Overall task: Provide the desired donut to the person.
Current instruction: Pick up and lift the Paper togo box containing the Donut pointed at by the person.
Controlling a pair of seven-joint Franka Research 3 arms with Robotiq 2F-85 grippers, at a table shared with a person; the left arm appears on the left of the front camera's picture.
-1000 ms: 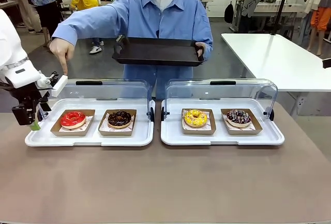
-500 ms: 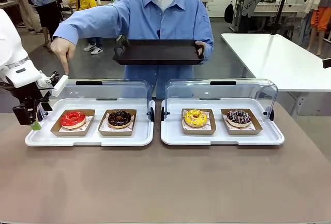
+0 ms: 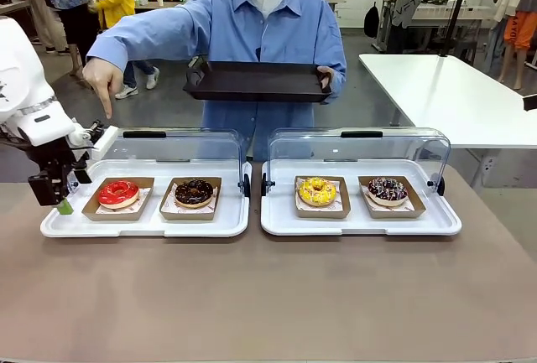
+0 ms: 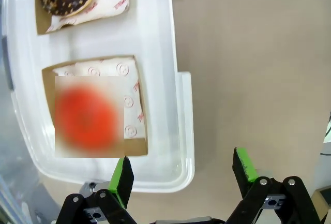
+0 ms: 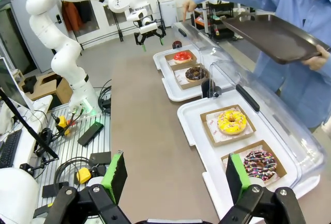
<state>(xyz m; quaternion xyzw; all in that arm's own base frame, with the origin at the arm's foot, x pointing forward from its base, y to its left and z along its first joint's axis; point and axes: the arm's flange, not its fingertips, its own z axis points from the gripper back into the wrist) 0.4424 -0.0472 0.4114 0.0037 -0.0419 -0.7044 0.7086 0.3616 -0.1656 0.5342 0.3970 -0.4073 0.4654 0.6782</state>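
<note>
Left gripper (image 4: 182, 163) spread wide, right gripper (image 5: 175, 159) spread wide, four donuts (image 3: 317, 190), two white trays (image 3: 361, 227), one black tray (image 3: 256, 85)

**Place:** robotics lab in an open, workshop-style hall.
**Landmark:** brown table (image 3: 268, 296).
**On it:** two white display trays (image 3: 147, 227) with clear hinged lids, holding donuts (image 3: 317, 190) in paper boats, laid out like a mock shop counter.
**On its robot side, toward the left end:** white robot arm (image 5: 67, 43) fixed to a perforated metal bench (image 5: 77, 149), with loose cables (image 5: 72, 168) on it and a cardboard box (image 5: 46, 87) on the floor behind.
**Beyond its far side:** bare grey floor (image 3: 377, 86), white worktable (image 3: 453, 95), white walls, and other people standing about.
</note>
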